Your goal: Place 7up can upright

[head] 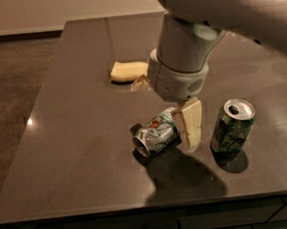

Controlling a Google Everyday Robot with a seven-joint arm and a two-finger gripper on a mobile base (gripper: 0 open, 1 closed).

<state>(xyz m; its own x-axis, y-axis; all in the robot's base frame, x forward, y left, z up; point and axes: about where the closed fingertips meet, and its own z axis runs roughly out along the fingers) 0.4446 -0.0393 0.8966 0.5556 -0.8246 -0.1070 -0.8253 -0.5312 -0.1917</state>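
Note:
The 7up can (155,135), silver-white with green bands and a red spot, lies on its side near the front of the dark table (74,122), its open end facing front-left. My gripper (176,121) hangs from the large grey wrist right over the can's far end. One cream finger (191,125) points down, just right of the can and close against it. A second cream tip (140,82) shows at the wrist's left side, well apart from the first, so the gripper looks open. It holds nothing.
A darker green can (232,129) stands upright just right of the gripper's finger. A yellow sponge (128,70) lies further back on the table. The table's front edge runs close below the cans; the floor is to the left.

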